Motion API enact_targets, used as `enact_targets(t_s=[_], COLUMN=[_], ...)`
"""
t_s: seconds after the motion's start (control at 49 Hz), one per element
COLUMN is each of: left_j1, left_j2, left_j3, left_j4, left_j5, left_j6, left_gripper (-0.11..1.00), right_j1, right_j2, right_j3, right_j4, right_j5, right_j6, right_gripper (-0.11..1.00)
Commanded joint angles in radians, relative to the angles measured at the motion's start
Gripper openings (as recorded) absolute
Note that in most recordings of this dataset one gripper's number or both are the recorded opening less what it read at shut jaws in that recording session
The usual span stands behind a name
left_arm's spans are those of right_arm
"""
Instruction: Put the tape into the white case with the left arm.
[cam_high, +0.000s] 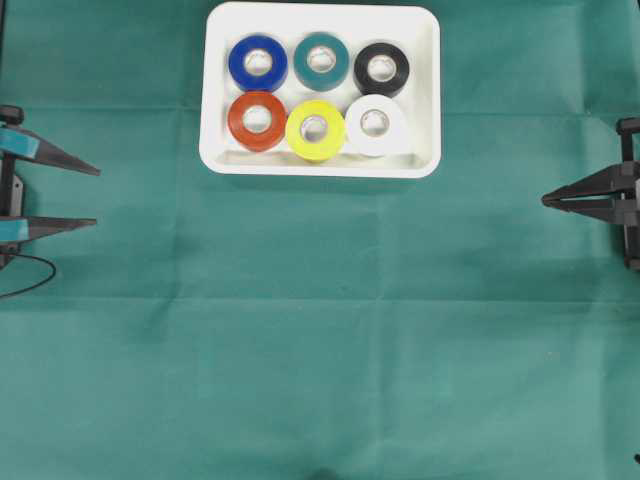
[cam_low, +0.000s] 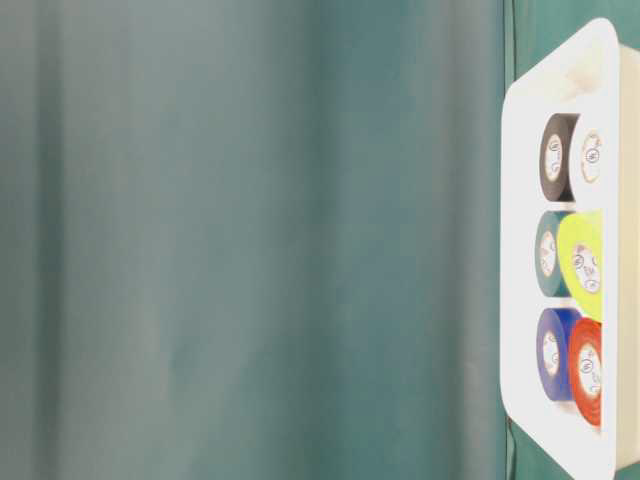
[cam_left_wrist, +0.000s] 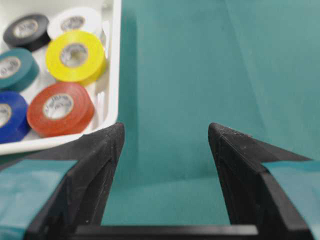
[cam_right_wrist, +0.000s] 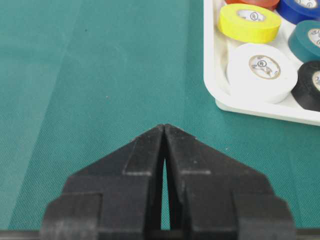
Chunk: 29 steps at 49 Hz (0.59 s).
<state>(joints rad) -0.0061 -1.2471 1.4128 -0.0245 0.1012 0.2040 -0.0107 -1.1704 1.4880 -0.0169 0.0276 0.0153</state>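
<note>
The white case (cam_high: 425, 60) sits at the top middle of the green cloth and holds several tape rolls lying flat: blue (cam_high: 257, 63), teal (cam_high: 321, 60), black (cam_high: 381, 68), red (cam_high: 257, 120), yellow (cam_high: 315, 129) and white (cam_high: 375, 124). My left gripper (cam_high: 97, 196) moves slowly at the far left edge, open, nothing between its teal-striped fingers; in its wrist view (cam_left_wrist: 165, 131) the case (cam_left_wrist: 114, 65) lies ahead to the left. My right gripper (cam_high: 545, 200) is at the far right, shut and empty, with its tips touching (cam_right_wrist: 164, 125).
Green cloth covers the whole table, with creases across it. A thin black cable (cam_high: 35, 275) loops by the left arm. The table-level view shows the case (cam_low: 520, 250) at the right edge with the rolls lying flat in it.
</note>
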Motion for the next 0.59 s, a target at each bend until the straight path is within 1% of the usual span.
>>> enact_targets(t_s=[0.0, 0.265, 0.571], left_j1=[-0.003, -0.002, -0.003], left_j2=[-0.029, -0.110, -0.126], left_j3=[0.000, 0.031, 0.041], left_j4=[-0.003, -0.003, -0.003], left_j5=[-0.014, -0.014, -0.021], left_j6=[-0.002, -0.003, -0.005], left_gripper=[0.68, 0.68, 0.68], right_j1=[0.000, 0.000, 0.000], right_j2=[0.006, 0.006, 0.006], right_j3=[-0.011, -0.011, -0.011], right_j4=[-0.002, -0.002, -0.002], right_j5=[-0.011, -0.009, -0.009], right_j6=[0.000, 0.000, 0.000], right_gripper=[-0.10, -0.10, -0.10])
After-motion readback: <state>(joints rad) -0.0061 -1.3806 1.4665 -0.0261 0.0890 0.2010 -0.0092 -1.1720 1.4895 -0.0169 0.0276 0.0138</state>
